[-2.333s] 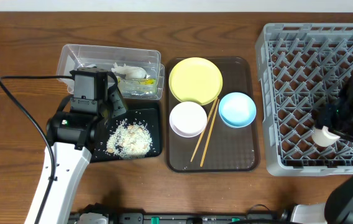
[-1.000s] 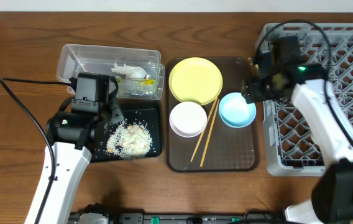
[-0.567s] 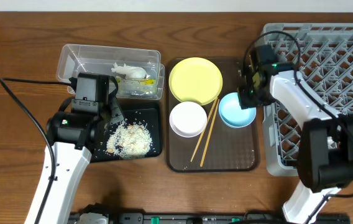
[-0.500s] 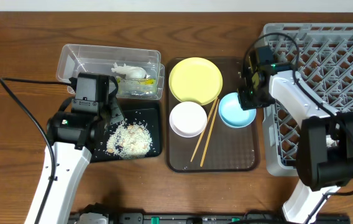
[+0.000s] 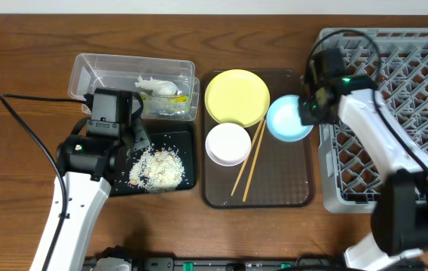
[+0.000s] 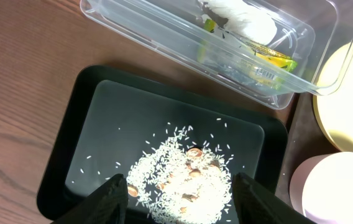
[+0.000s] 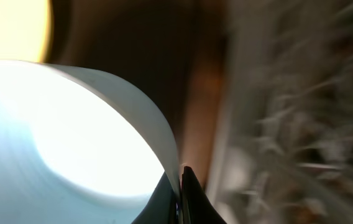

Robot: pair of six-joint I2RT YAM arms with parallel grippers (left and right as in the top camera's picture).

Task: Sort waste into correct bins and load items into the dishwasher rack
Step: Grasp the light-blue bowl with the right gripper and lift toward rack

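Observation:
My right gripper is shut on the right rim of the light blue bowl, held at the brown tray's right edge beside the grey dishwasher rack. The yellow plate, white bowl and chopsticks lie on that tray. My left gripper hangs open over the rice in the black tray. Wrapper scraps lie in the clear tub.
The brown serving tray sits between the bins and the rack. In the right wrist view the rack is a blur close on the right. A black cable loops over the wood left of my left arm.
My right gripper closed on the blue bowl's rim and has drawn it up and toward the rack. The left arm has not moved.

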